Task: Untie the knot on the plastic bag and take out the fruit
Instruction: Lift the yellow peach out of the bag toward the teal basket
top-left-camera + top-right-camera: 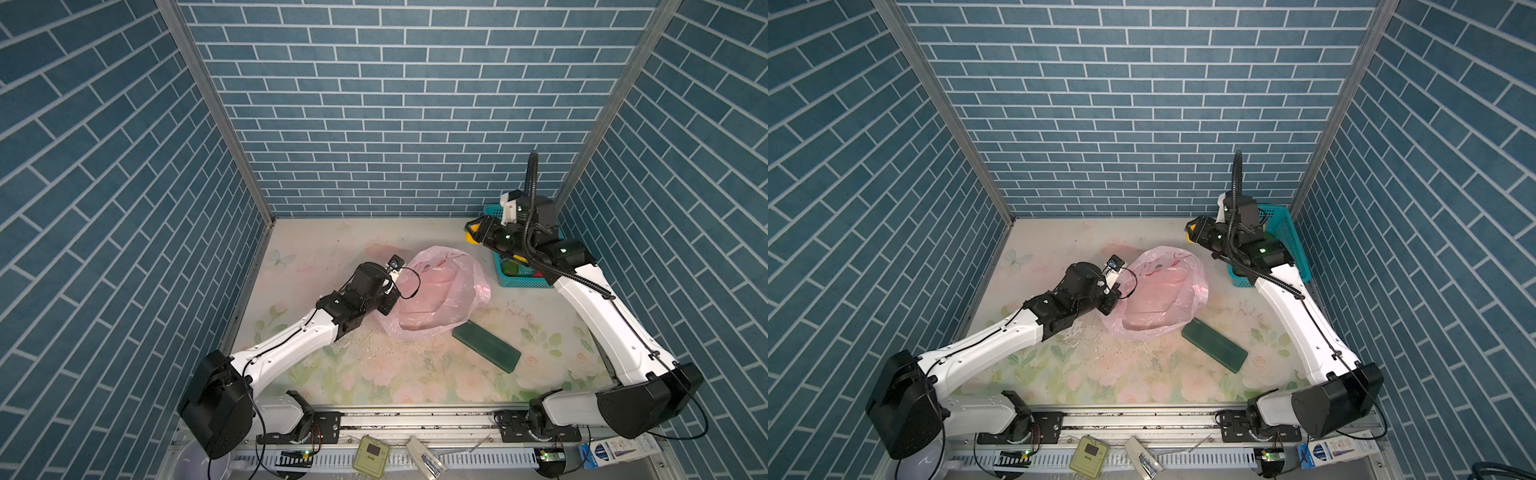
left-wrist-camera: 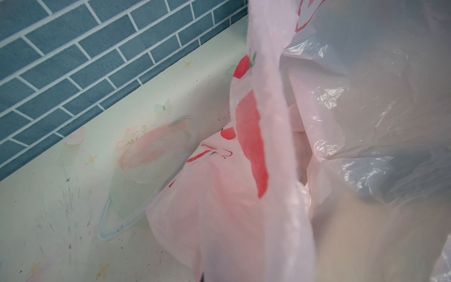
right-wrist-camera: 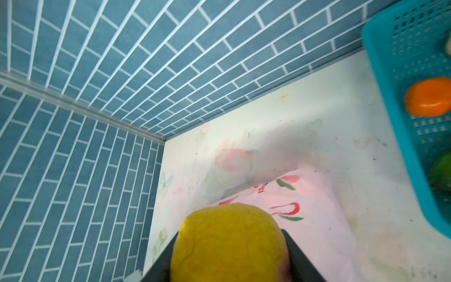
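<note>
The pale-pink plastic bag (image 1: 440, 291) (image 1: 1158, 295) lies crumpled mid-table, its mouth gaping upward. My left gripper (image 1: 390, 302) (image 1: 1106, 305) sits at the bag's left edge, shut on a strip of its plastic. The bag (image 2: 244, 195) drapes over the jaws and hides them. The knot is out of view. My right gripper (image 1: 471, 232) (image 1: 1192, 232) hangs raised beside the far left corner of the teal basket (image 1: 523, 283). It is shut on a yellow fruit (image 3: 229, 244) (image 1: 470, 238). Orange fruit (image 3: 429, 100) and green fruit (image 3: 441, 173) lie in the basket (image 3: 390, 97).
A flat dark green block (image 1: 486, 345) (image 1: 1214, 347) lies on the floral tablecloth just right of the bag's near edge. Blue brick-pattern walls close the table on three sides. The basket (image 1: 1287, 232) stands in the far right corner under my right arm.
</note>
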Robot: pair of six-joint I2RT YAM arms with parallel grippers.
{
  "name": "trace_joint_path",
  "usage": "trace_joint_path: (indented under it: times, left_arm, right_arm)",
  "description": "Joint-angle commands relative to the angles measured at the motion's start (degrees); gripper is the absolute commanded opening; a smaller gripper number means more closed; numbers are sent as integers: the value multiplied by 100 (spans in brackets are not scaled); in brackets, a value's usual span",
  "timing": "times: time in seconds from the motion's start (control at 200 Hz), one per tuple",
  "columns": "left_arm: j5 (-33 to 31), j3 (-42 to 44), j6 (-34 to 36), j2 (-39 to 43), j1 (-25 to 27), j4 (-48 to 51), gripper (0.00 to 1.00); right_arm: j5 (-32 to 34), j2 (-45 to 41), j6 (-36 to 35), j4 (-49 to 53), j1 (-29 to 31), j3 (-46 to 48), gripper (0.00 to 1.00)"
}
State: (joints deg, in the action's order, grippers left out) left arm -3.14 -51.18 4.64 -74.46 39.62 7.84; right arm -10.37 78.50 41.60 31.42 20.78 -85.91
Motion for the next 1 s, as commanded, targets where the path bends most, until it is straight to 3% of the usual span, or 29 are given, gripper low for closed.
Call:
trace_joint_path:
  times: [0.0,0.395,0.685,0.995]
  left_arm:
    - [137,29,-68,89,-24,-104,0]
    - [104,-24,-76,54,-13,-90,0]
    - [59,-24,-129,47,9,-46,0]
    - [-79,-129,-226,-68,99,-14,0]
  right_arm:
    - [-323,96,-266,-250,-566,33,55]
    - [-475,1358,-620,-1382,-2226,392,55]
    - [-401,2943,-772,-1744,-2567,-469,54]
    - [-426,4595,-882,-1434,-2635,-2085,55]
